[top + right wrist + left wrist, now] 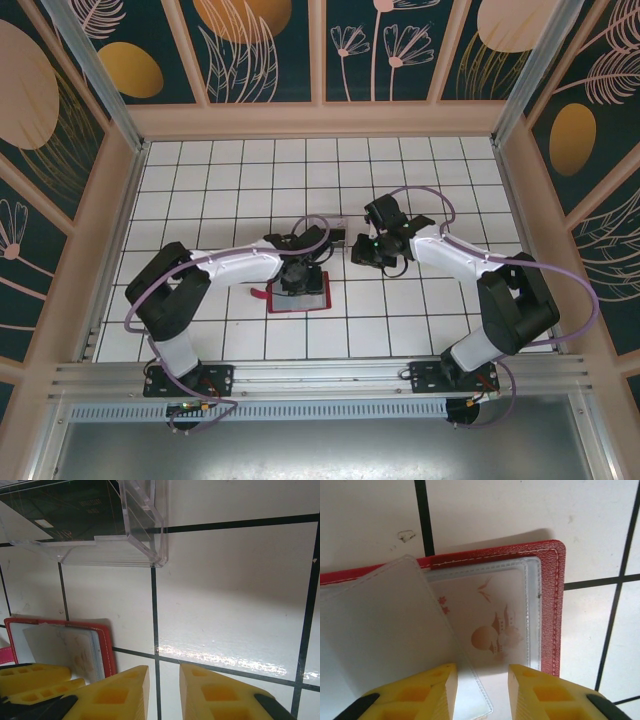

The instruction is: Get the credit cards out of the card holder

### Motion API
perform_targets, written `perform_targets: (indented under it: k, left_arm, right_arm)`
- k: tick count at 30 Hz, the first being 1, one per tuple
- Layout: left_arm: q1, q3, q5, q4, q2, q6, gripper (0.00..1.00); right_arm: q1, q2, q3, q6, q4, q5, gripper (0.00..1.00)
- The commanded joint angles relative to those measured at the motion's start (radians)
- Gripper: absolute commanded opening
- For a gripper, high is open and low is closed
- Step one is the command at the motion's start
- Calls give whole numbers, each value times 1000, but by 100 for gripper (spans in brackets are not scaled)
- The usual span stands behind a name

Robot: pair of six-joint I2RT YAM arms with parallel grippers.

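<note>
The red card holder (552, 605) lies open on the tiled table, its clear plastic sleeves facing up. Under one sleeve shows a pale card (495, 625) with an orange print. My left gripper (482, 672) hangs right over the open holder, jaws apart, with the loose corner of a clear sleeve (470, 690) lying in the gap, unclamped. From above, the left gripper (298, 272) covers part of the holder (298, 303). My right gripper (164, 672) is open a little over bare tile, to the right of the holder (107, 650). A dark credit card (70, 510) lies inside a clear box.
The clear plastic box (145, 545) stands just beyond the right gripper (362, 250), near the table's middle. Patterned walls and a wooden frame (320, 120) close in the white tiled table (250, 170) on three sides.
</note>
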Motion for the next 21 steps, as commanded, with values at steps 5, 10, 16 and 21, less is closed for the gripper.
perform_targets:
  k: [5,10,16,21]
  left_arm:
    - [-37,124,-160,-230,75,22,37]
    - [-59,190,-222,-311,117,34,38]
    - [-69,223,-269,-381,138,32,39]
    - [-72,242,-304,-416,139,30,41]
  right_arm:
    - [-4,7,-14,-23,16,-13,24]
    - [-6,7,-16,-28,19,-14,24]
    - [-12,0,-25,-30,19,-13,24]
    - [-13,-3,-27,-32,21,-14,24]
